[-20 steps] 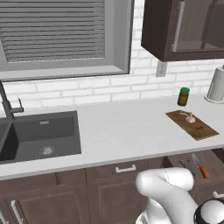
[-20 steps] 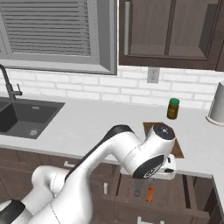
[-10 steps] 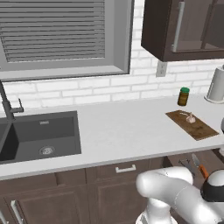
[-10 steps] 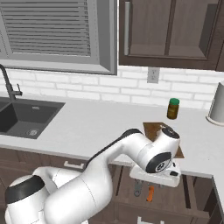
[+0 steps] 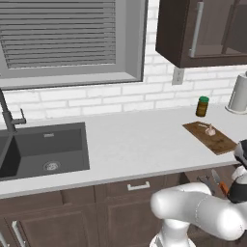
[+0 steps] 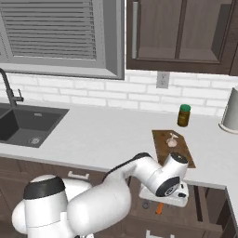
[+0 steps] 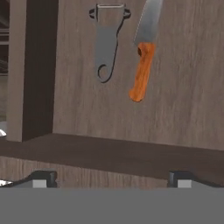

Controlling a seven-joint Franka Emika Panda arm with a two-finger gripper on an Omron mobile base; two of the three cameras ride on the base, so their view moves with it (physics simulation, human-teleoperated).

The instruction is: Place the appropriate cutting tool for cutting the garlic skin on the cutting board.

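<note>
The gripper (image 7: 111,177) is wide open, holding nothing. The orange-handled knife (image 7: 143,61) lies in the open drawer (image 7: 183,87) at 1 o'clock from it, long axis running 12 to 6.

My gripper (image 7: 111,177) looks into an open drawer (image 7: 183,105) below the counter, fingers spread wide with nothing between them. On the drawer floor lie a knife with an orange handle (image 7: 142,70) and a grey peeler (image 7: 106,41), near each other but apart; bare wood surrounds both. The drawer's dark side wall (image 7: 37,70) bounds the left, and its front lip (image 7: 131,155) crosses between my fingertips and the tools. On the counter, the cutting board (image 5: 217,140) carries the garlic (image 5: 210,130) near its far end; the near half is bare. A jar (image 5: 202,106) stands just behind the board.
</note>
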